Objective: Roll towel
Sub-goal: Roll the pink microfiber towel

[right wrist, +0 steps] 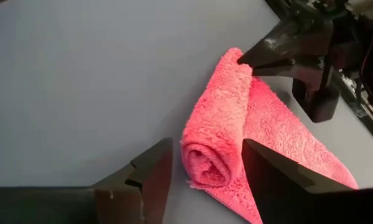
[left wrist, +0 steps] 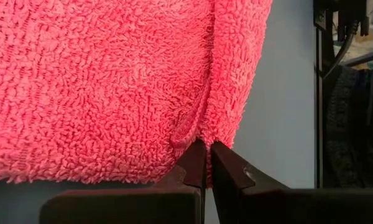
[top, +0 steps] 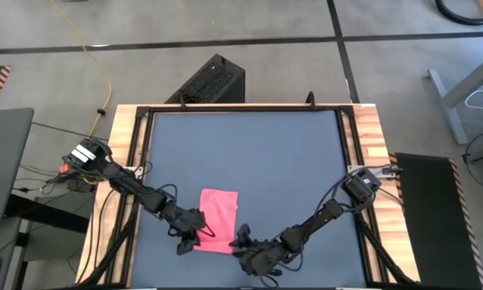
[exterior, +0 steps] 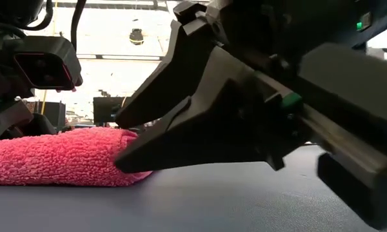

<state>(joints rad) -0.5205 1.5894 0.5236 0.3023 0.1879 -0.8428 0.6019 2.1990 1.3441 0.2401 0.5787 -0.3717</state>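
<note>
The pink towel [top: 219, 208] lies on the dark grey tabletop near its near edge. Its near end is rolled into a short roll [right wrist: 214, 140], and the rest [right wrist: 286, 143] lies flat. My left gripper [top: 195, 235] is shut at the roll's left end. My right gripper [top: 243, 239] is open at the roll's right end, with one finger [right wrist: 152, 174] on either side of the spiral end [right wrist: 205, 165]. In the low view its fingers [exterior: 155, 129] point at the towel [exterior: 58, 158]. My left gripper has its two fingertips together, at the crease where the roll meets the flat part [left wrist: 196, 134], at the roll's left end [right wrist: 239, 59]. It comes from the table's left, low over the tabletop. The towel rests on the table. I cannot tell whether my right gripper touches the roll.
The table's wooden frame [top: 129, 145] runs round the grey top [top: 249, 153], which is bare beyond the towel. A black box [top: 213, 80] stands past the far edge. Both grippers work close to the near edge.
</note>
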